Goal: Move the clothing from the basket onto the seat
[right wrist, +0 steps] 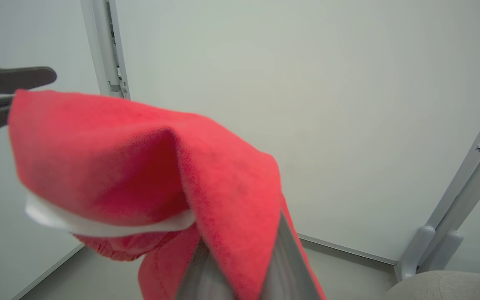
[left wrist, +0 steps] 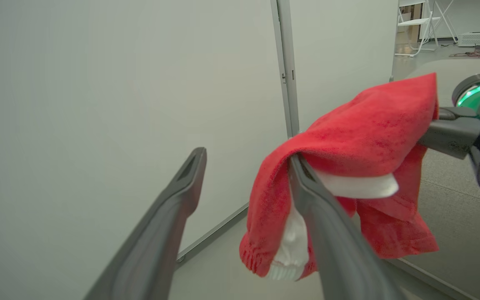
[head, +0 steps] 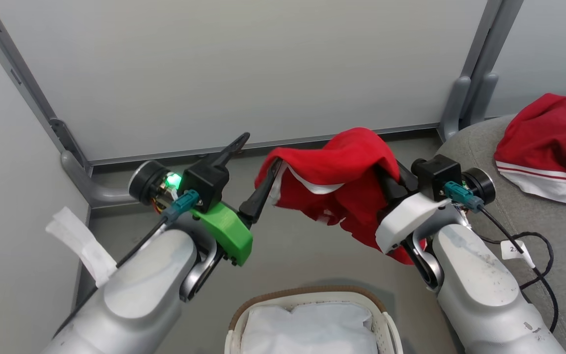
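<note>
- Transfer of the red garment point(head: 342, 172) is judged to be the step in hand. It is hung in the air as a sagging span between the two grippers, above the floor point(head: 302, 255), beyond the basket and short of the seat.
- One end is pinched by the right gripper point(head: 391, 184), whose fingers are closed on the fabric and largely covered by it.
- The other end is only draped over the tip of one finger point(left wrist: 319, 216) of the left gripper point(head: 262, 149). That gripper is spread wide, and nothing is clamped between its fingers.
- A white panel edge is seen under the red fold, and loose cloth is left hanging below the right wrist.
- The basket point(head: 312, 291) is seen low in the head view. Its white liner point(head: 307, 324) is exposed, and no red fabric can be made out in the part that shows.
- The seat point(head: 523, 211) is found to the robot's right, just beside the right forearm. A second red garment point(head: 543, 137) is already laid on it, farther back.
- For the next move, the left finger would need to be slipped out of the fold so that the weight is taken by the right grip alone.
- The garment would then be carried rightward over the seat's rounded edge and let go only once the hanging cloth is above the cushion.
</note>
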Available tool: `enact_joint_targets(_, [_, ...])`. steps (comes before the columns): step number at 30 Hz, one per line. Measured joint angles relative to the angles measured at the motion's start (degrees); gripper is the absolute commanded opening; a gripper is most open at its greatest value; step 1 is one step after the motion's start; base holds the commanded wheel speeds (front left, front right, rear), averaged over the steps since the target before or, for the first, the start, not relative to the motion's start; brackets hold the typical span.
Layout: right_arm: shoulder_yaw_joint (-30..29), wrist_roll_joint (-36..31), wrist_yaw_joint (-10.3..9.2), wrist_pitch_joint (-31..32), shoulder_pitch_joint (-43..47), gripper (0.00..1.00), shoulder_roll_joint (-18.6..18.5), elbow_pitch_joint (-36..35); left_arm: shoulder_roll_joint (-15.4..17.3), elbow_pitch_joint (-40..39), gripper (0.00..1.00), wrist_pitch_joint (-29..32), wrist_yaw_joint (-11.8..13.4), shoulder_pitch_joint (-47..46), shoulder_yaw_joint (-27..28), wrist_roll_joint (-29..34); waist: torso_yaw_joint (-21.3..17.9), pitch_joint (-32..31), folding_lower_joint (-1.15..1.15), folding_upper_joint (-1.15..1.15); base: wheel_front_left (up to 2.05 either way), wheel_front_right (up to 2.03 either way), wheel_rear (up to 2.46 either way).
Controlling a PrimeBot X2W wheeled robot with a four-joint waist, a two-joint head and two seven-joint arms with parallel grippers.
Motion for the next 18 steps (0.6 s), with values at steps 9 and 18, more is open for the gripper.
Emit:
enact_joint_targets(9, [-5.4, -1.6, 0.0, 0.0, 1.9, 0.0, 0.0, -1.4, -2.5, -1.1, 1.0, -0.4, 0.4, 11.1, 5.0, 0.8, 0.3, 0.1, 0.0, 0.0, 0.0, 0.0, 0.0])
enact_joint_targets(18, [-8.1, -2.2, 0.0, 0.0, 3.2, 0.0, 0.0, -2.5, -5.3, -1.7, 1.0, -0.4, -1.6, 18.7, 9.1, 3.9, 0.0, 0.2, 0.0, 0.0, 0.0, 0.0, 0.0])
